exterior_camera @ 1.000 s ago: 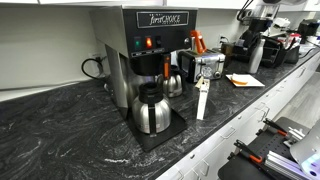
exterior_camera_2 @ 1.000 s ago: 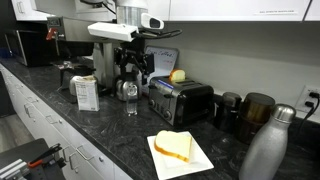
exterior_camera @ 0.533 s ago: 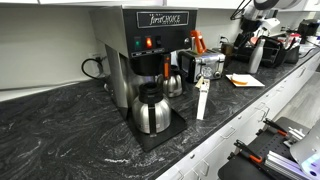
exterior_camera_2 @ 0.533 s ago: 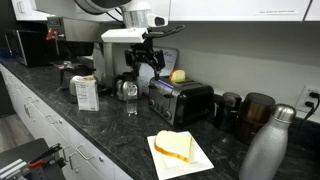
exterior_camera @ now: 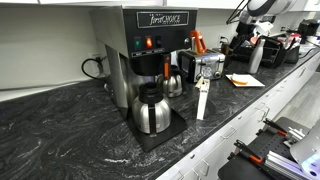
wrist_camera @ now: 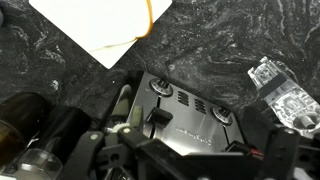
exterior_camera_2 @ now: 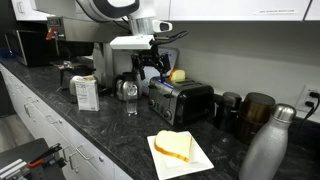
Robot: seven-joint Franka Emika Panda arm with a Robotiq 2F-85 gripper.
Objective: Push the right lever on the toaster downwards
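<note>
The small silver toaster stands on the dark counter, past the coffee brewer in an exterior view. In the wrist view I look down on its dark front panel, which has two knobs and a lever on each side: one lever and the other lever. My gripper hangs above and just behind the toaster's near end, touching nothing. Its fingers stand wide apart at the bottom of the wrist view, open and empty. Only the arm shows clearly in an exterior view.
The tall coffee brewer with its steel carafe stands beside the toaster. A plate with a slice of bread lies in front. A steel bottle, dark mugs, a box and a clear cup stand nearby.
The arm has carried my gripper sideways and a little lower, from over the brewer side to above the toaster. The jaws stay open.
</note>
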